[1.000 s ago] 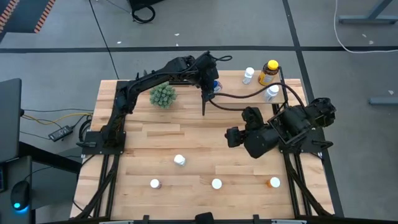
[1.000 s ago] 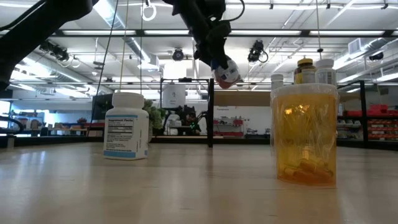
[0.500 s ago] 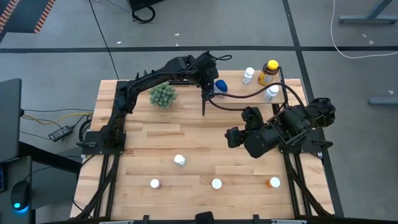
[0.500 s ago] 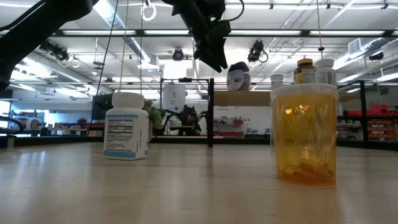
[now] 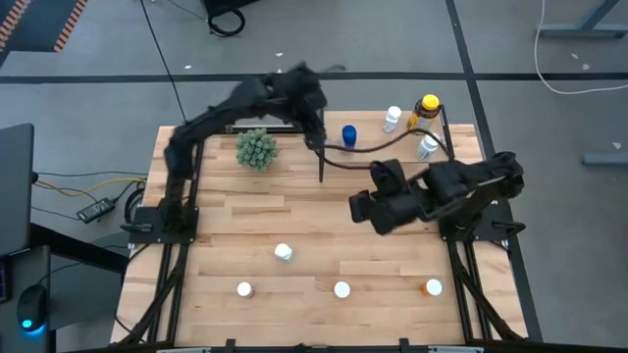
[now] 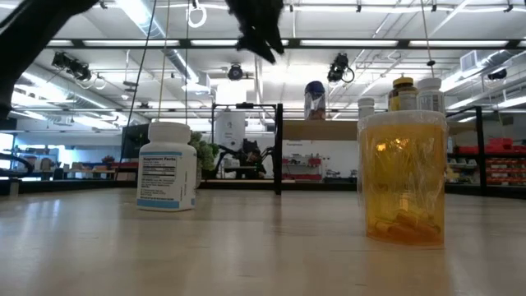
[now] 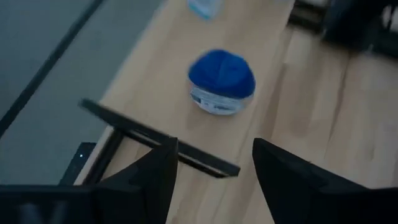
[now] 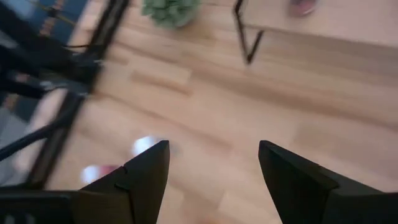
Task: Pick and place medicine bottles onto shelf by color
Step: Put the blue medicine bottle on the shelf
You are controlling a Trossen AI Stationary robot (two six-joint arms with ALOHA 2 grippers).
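The small blue-capped medicine bottle point(image 5: 348, 135) stands upright on the light-wood, black-framed shelf point(image 5: 461, 137), the empty, spread left end effector point(image 7: 211, 177) above it, so next probably comes a reach to that bottle from above the slatted wooden surface point(image 5: 235, 221), where the open right end effector point(image 8: 211, 174) hovers.

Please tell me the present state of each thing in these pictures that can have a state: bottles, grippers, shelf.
blue bottle: upright on the shelf, free of any gripper.
left gripper: open, empty, above the blue bottle.
right gripper: open, empty, over the table's middle.
shelf: holds four bottles.
yellow-capped amber bottle: upright on the shelf.
four bottles near the table's front edge: upright, not yet moved.
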